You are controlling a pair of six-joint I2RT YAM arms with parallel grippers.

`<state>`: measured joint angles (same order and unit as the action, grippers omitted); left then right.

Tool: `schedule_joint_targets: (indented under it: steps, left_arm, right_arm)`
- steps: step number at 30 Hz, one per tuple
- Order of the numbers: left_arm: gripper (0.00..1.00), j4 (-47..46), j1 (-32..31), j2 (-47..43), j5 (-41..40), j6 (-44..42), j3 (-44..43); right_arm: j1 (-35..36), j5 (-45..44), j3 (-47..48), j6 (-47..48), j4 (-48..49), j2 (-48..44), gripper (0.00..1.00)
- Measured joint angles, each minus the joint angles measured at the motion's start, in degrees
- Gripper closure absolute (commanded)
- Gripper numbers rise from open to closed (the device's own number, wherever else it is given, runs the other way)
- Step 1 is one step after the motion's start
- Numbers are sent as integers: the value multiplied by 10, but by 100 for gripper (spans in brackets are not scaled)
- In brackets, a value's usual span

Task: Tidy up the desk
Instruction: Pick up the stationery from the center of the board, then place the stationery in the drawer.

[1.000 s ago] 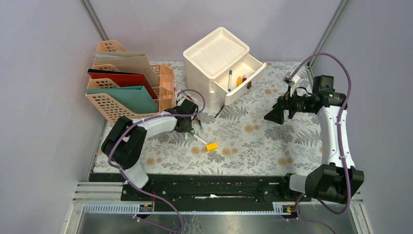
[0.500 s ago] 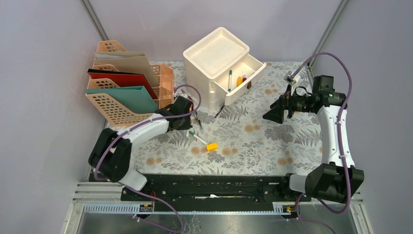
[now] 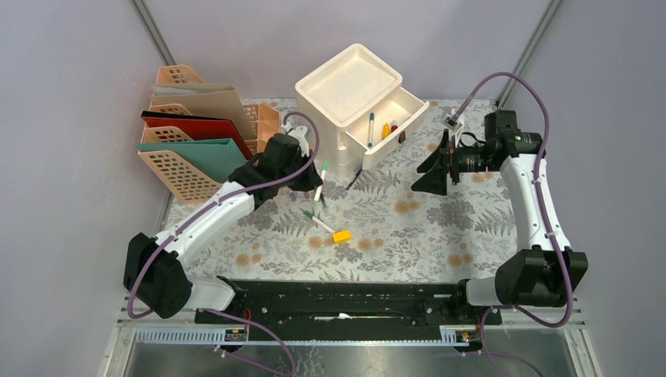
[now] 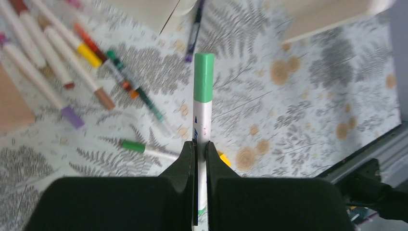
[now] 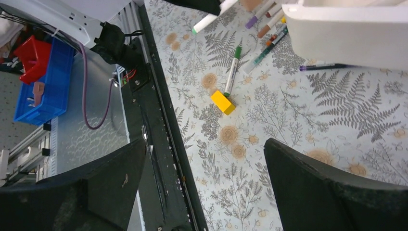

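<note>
Green-capped and white-barrelled, a marker [image 4: 204, 96] is sitting pinched between the closed fingers of the left gripper [image 4: 198, 153], which is hanging just left of the white drawer unit [image 3: 345, 90], above the cloth. The marker is lying crosswise to the fingers, cap toward the back of the desk. The right gripper [image 3: 434, 169] is gripping nothing; its jaws are standing wide apart, and it is hovering right of the unit's open drawer [image 3: 400, 137]. The desk [image 3: 440, 236], covered in fern-and-flower cloth, is lying under the drawer unit and spreading out in front of it toward the arm bases. Loose markers [image 4: 53, 57] are lying heaped on the cloth at the unit's left front corner, and a dark pen [image 4: 194, 29] is lying just in front of the unit. Further in front, a second green-capped marker [image 5: 232, 70] is lying with one end just beside a yellow block [image 5: 223, 102]; whether they are touching I cannot tell. A peach file rack [image 3: 196, 137] is standing left of the unit.
</note>
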<state>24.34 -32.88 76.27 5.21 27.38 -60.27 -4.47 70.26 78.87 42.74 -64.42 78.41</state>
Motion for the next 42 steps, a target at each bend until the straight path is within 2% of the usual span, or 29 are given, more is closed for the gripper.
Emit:
schedule_joint_targets:
  steps: [6, 12, 21, 30, 35, 37, 42]
  left_arm:
    - [100, -23, -2, 3, 42, -8, -82]
    - [100, -81, -11, 3, 117, -6, -108]
    - [100, -220, -34, 50, 266, 48, -135]
    - [100, -260, -61, 98, 305, 75, -154]
    - [100, -264, -62, 108, 309, 83, -157]
    - [100, -266, -62, 108, 311, 85, -157]
    - [100, -269, -62, 108, 311, 87, -157]
  right_arm:
    - [30, 17, 63, 4, -9, 40, 0]
    - [38, 47, 124, -14, -8, 78, 0]
    - [71, 54, 152, -133, 74, 108, 0]
    - [110, 58, 164, -212, 130, 136, 1]
    - [125, 71, 167, -247, 156, 144, 18]
    - [128, 76, 170, -261, 168, 153, 32]
    - [139, 92, 174, -281, 183, 171, 79]
